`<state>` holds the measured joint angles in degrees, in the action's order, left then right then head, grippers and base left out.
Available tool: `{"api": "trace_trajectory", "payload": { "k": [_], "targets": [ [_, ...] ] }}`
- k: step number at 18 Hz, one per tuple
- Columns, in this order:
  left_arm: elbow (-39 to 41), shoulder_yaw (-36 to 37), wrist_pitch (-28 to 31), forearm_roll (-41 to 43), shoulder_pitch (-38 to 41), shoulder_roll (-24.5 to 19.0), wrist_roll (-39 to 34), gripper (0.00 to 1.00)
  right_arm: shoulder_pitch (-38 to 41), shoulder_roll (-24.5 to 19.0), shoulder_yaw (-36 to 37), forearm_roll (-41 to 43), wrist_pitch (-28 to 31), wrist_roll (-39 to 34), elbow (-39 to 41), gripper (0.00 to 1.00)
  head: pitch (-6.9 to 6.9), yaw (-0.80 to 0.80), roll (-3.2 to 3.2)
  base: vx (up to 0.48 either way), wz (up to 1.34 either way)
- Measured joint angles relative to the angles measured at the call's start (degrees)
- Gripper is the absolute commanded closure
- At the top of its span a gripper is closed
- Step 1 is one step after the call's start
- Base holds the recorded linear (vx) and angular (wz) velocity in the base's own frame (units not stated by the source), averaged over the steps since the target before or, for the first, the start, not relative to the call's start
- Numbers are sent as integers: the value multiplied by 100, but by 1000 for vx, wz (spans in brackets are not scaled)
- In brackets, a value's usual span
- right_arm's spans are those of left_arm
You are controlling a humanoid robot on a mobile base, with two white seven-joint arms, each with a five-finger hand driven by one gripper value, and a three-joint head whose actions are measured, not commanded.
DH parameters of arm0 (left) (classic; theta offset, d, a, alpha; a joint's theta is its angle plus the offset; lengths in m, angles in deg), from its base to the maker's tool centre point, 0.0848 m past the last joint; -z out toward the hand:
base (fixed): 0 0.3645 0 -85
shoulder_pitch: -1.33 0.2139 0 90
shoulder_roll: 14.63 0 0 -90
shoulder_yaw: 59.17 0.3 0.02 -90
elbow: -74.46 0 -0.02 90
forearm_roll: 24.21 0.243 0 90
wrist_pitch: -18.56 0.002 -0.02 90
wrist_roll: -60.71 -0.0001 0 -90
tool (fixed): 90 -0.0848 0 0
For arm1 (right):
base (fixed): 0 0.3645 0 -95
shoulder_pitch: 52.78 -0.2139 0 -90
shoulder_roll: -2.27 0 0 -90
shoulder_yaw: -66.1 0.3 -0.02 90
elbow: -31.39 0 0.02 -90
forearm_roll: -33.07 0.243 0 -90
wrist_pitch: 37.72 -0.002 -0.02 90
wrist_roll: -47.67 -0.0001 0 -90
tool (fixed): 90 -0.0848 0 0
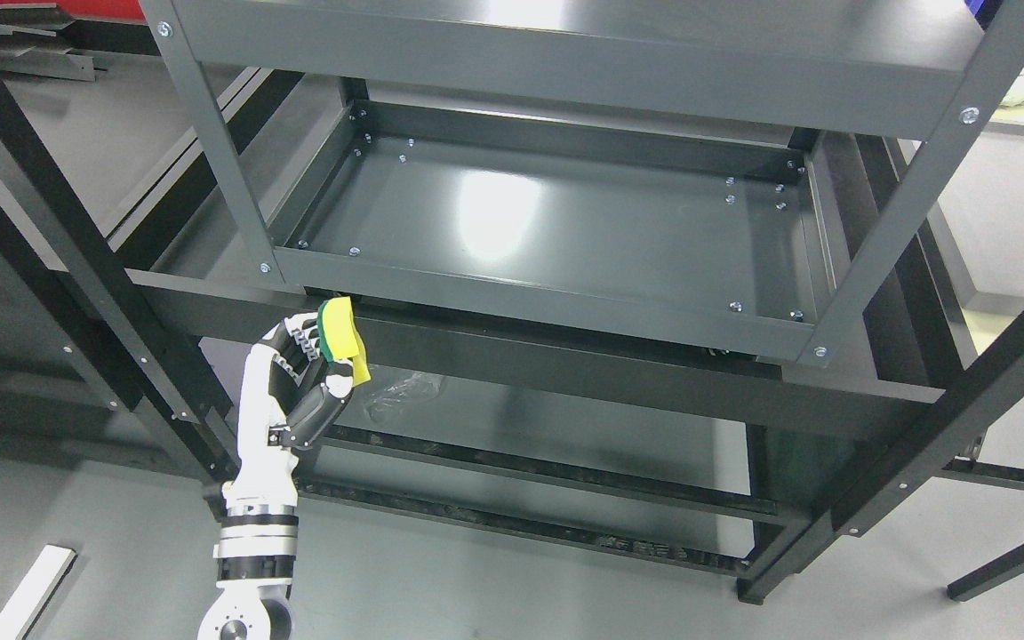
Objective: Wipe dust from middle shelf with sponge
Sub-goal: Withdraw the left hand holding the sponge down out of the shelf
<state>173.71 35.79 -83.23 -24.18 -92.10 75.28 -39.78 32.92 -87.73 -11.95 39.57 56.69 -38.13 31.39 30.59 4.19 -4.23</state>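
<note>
The left hand (299, 378) has a white shell with dark grey jointed fingers, and the wrist is black-and-silver ringed, pretty sleek.

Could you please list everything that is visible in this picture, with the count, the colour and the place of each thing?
Shelf unit: one, dark grey metal, fills the upper and middle picture.
Middle shelf: one, dark grey tray with a raised rim, centre, bare with light reflections.
Top shelf: one, dark grey, along the upper edge.
Sponge: one, yellow with a green layer, just below the front left rim of the middle shelf, held in the hand.
Clear plastic wrap: one, transparent, on the lower level right of the hand.
Black frame beams: several, black, left and right sides.
White strip: one, white, on the floor at lower left.
Left hand: one, white and black, lower left, fingers closed on the sponge.
Right hand: not in view.
</note>
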Motion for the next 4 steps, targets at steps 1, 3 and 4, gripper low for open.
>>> {"api": "trace_trajectory", "payload": {
  "k": [1, 3, 4],
  "targets": [
    [17, -12, 0, 0, 20, 1, 0, 100, 0, 0, 0, 0, 0, 0, 0, 0, 0, 0, 0, 0, 0],
    [45, -33, -2, -1, 52, 2, 0, 100, -1, 0, 0, 0, 0, 0, 0, 0, 0, 0, 0, 0, 0],
    [55, -42, -5, -2, 63, 3, 0, 100, 0, 0, 0, 0, 0, 0, 0, 0, 0, 0, 0, 0, 0]
  ]
}}
